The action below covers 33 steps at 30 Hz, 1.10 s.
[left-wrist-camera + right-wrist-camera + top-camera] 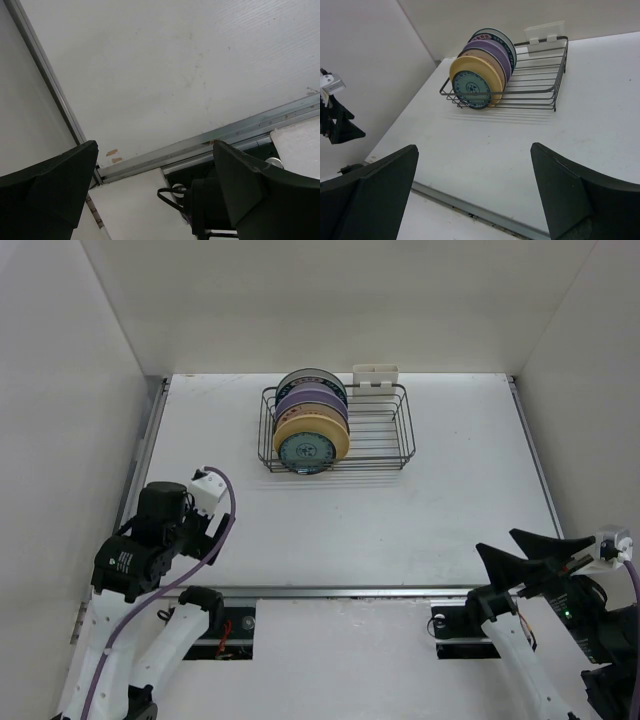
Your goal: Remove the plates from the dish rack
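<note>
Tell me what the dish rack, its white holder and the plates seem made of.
The dish rack: thin dark wire, likely coated metal, going by the slim open bars. The holder: white, probably plastic, smooth and slightly translucent. The plates: smooth coloured and patterned faces suggest glazed ceramic, though plastic is possible.

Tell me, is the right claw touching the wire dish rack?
Apart. The top external view shows a wide stretch of bare white table between the open right gripper and the dish rack.
</note>
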Each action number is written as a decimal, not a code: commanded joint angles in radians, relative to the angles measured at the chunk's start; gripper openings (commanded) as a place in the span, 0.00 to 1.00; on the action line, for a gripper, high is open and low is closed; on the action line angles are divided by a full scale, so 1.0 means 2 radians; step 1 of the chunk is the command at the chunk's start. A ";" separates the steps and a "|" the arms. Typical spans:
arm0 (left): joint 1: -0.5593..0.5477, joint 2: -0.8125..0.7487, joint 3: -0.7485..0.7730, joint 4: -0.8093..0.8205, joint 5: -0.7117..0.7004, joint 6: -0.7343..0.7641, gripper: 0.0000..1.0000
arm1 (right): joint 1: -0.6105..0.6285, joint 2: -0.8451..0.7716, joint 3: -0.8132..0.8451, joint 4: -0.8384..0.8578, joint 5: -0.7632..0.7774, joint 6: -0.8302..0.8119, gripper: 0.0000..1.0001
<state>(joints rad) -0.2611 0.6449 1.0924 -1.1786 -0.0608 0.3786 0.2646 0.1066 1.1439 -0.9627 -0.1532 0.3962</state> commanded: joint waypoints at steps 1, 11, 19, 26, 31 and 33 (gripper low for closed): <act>-0.001 -0.004 -0.002 0.011 0.004 -0.012 0.99 | 0.003 -0.004 0.005 0.000 0.008 0.001 1.00; -0.007 0.080 0.068 0.044 0.070 0.063 0.99 | 0.003 0.062 -0.004 0.022 0.008 -0.019 1.00; -0.017 0.273 0.214 0.093 0.120 0.075 0.82 | 0.003 0.147 -0.017 0.076 0.002 -0.024 1.00; -0.066 0.414 0.275 0.156 0.142 0.086 0.46 | 0.003 0.207 -0.039 0.141 -0.017 -0.019 1.00; -0.093 0.478 0.275 0.224 0.115 0.091 0.42 | 0.003 0.247 -0.050 0.174 -0.022 -0.015 1.00; -0.093 0.496 0.288 0.253 0.109 0.091 0.42 | 0.003 0.256 -0.055 0.184 -0.027 -0.010 1.00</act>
<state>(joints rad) -0.4469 1.6207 1.6058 -0.7914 0.1753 0.5400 0.2646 0.6056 1.0416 -0.7055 -0.1825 0.3660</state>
